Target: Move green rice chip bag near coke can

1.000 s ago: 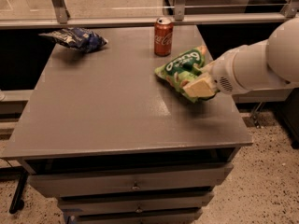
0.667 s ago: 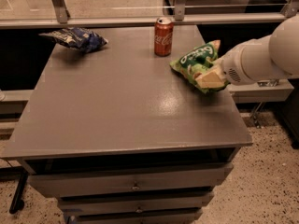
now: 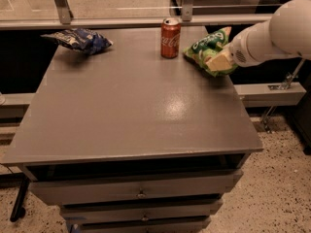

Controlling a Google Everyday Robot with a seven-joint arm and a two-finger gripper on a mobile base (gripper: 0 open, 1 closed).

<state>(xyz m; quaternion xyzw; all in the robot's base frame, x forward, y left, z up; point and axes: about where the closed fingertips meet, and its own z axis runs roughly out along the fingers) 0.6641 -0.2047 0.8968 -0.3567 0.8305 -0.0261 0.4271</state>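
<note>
The green rice chip bag (image 3: 206, 46) is bright green with white lettering and sits at the table's far right edge, tilted, just right of the coke can (image 3: 170, 38). The red can stands upright near the table's back edge. My gripper (image 3: 219, 61) comes in from the right on a white arm and is shut on the bag's right end, with a pale finger (image 3: 221, 62) pressed against it. A narrow gap separates the bag from the can.
A blue-and-white snack bag (image 3: 80, 39) lies at the back left corner of the grey table (image 3: 136, 110). Drawers sit below the tabletop. A metal rail and glass run behind the table; a low ledge is at the right.
My gripper has carried the green bag back and slightly right along the table's right side, from the mid-right of the table to a spot beside the coke can.
</note>
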